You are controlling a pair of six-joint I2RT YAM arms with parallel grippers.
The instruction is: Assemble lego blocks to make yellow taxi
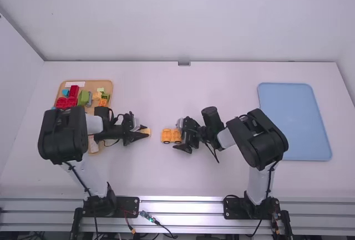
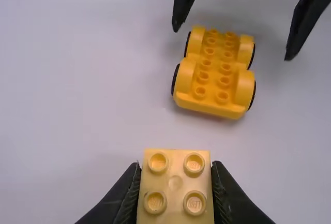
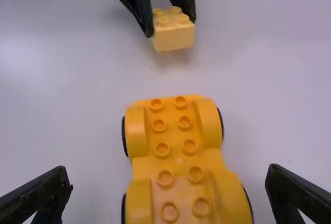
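In the high view my left gripper [image 1: 141, 131] is left of the middle, shut on a light yellow block [image 1: 146, 131]. The left wrist view has the gripper [image 2: 176, 188] pinching this four-stud block [image 2: 176, 203] from both sides. An orange-yellow wheeled car base [image 1: 171, 136] stands on the table between the two grippers, its studs up. My right gripper [image 1: 178, 134] is at the base's right end. Its fingers are spread wide in the right wrist view, the gripper [image 3: 169, 188] having one finger on either side of the wheeled base [image 3: 176, 146] without touching it.
At the left, a wooden tray [image 1: 107, 85] holds several loose blocks, among them a red block [image 1: 66, 102] and a green block [image 1: 83, 97]; the left arm reaches over it. A blue tray [image 1: 294, 121] lies at the right, beyond the right arm.
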